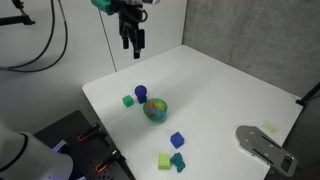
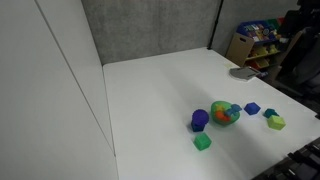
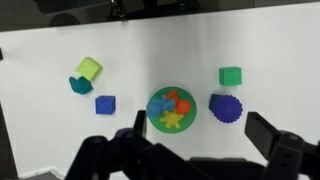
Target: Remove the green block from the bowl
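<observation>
The bowl (image 3: pixel 171 109) is small and round, with blue, red and yellow shapes inside a green rim; it shows in both exterior views (image 1: pixel 155 109) (image 2: pixel 226 114). The dark teal-green block (image 3: pixel 78 85) lies on the table outside the bowl, touching the pale lime cube (image 3: pixel 89 68), and shows in both exterior views (image 1: pixel 178 160) (image 2: pixel 270 114). My gripper (image 1: pixel 130 40) hangs high above the table's far part, open and empty. In the wrist view its fingers (image 3: pixel 200 135) frame the bowl and the purple ball from above.
A purple ball sits on a dark blue cube next to the bowl. A bright green cube (image 3: pixel 231 76) lies beside it. A blue cube (image 3: pixel 105 104) lies between the bowl and the teal block. A grey flat object (image 1: pixel 262 145) sits at the table corner.
</observation>
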Controlling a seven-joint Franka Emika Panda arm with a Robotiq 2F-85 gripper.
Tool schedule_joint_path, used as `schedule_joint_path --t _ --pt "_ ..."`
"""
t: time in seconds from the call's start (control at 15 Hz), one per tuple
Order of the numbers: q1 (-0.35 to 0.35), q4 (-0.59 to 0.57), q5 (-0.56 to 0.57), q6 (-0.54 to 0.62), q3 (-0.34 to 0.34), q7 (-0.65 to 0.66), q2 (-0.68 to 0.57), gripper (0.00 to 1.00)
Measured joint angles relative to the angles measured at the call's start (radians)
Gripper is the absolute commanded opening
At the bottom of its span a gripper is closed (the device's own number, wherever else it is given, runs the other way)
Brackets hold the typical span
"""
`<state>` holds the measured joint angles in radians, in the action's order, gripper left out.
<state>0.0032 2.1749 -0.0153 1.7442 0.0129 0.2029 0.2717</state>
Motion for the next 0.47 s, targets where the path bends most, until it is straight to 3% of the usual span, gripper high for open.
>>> schedule_joint_path --t 0.47 --pt "0.011 -0.042 -0.024 -0.004 -0.003 -0.144 0.107 1.0"
